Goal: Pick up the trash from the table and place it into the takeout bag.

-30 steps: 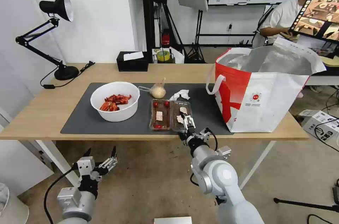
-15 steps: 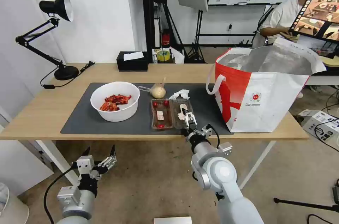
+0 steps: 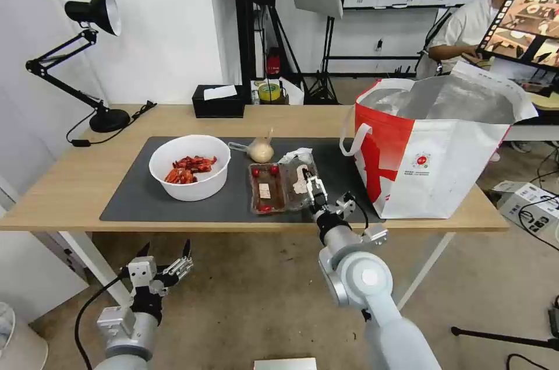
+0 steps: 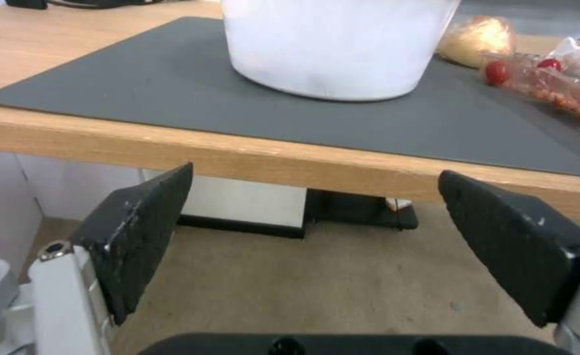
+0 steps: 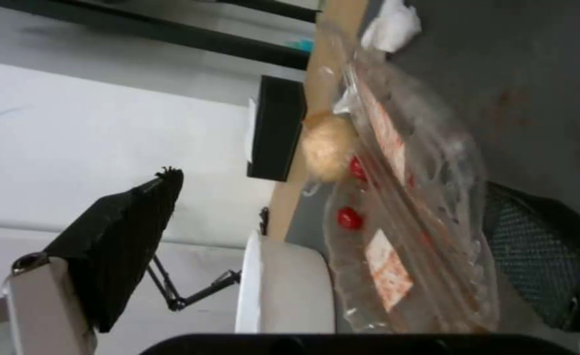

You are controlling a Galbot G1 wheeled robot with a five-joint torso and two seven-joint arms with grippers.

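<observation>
Right gripper (image 3: pixel 315 188) at the clamshell box (image 3: pixel 282 186), fingers spread.

Nearest, below the table (image 3: pixel 75 183) edge, the left gripper (image 3: pixel 163 265) hangs released. On the mat (image 3: pixel 134 192), the box's right half tilts up at the right gripper; left of it the bowl (image 3: pixel 189 175), behind it the small bag (image 3: pixel 260 150) and tissue (image 3: pixel 297 155). The takeout bag (image 3: pixel 434 166) stands to the right.

Silver-grey rounded arm housings, black cables looping beside wrists. Left gripper (image 3: pixel 165 260) and right gripper (image 3: pixel 315 189): white metal bodies, black textured pads (image 4: pixel 140 228) lining jaws.
</observation>
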